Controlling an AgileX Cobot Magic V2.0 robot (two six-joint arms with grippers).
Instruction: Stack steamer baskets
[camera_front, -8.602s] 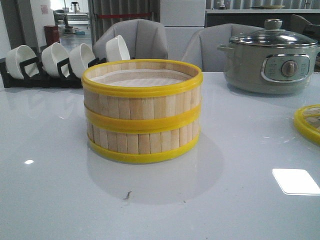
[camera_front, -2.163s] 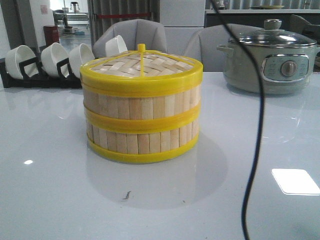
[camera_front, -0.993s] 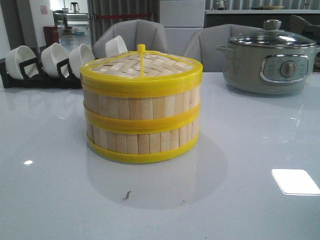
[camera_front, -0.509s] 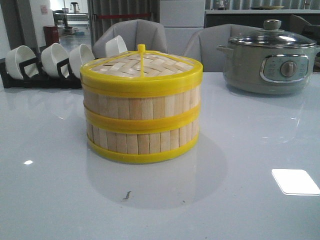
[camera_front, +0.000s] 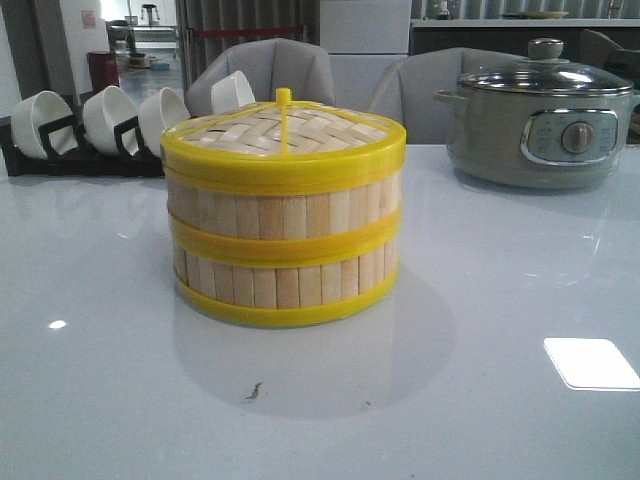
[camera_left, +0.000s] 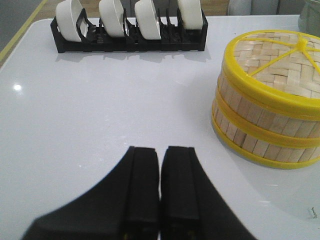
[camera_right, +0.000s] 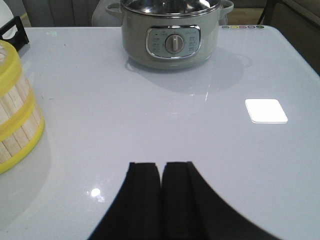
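Left gripper (camera_left: 159, 190): bottom centre of the left wrist frame, black fingers pressed together with only a thin seam between them, holding nothing, above bare tabletop.
Right gripper (camera_right: 161, 197): bottom centre of the right wrist frame, fingers likewise drawn together, empty.
Table (camera_front: 520, 300): glossy white surface filling the lower half of the front frame; a bright square reflection sits at lower right, a small dark speck at lower centre.
Steamer baskets (camera_front: 285, 250): centre of the front frame, two slatted bamboo drums with yellow rims, one resting squarely on the other, standing on the table well apart from both grippers.
Lid (camera_front: 285, 130): woven bamboo, seated flush on the top basket, yellow knob upright in the middle.
Electric pot (camera_front: 540, 125): upper right of the front frame, grey-green with a glass lid and a front dial, behind and to the right of the stack.
Bowl rack (camera_front: 80, 150): upper left, black, holding four white bowls on edge.
Chairs (camera_front: 275, 75): grey, beyond the table's far edge.
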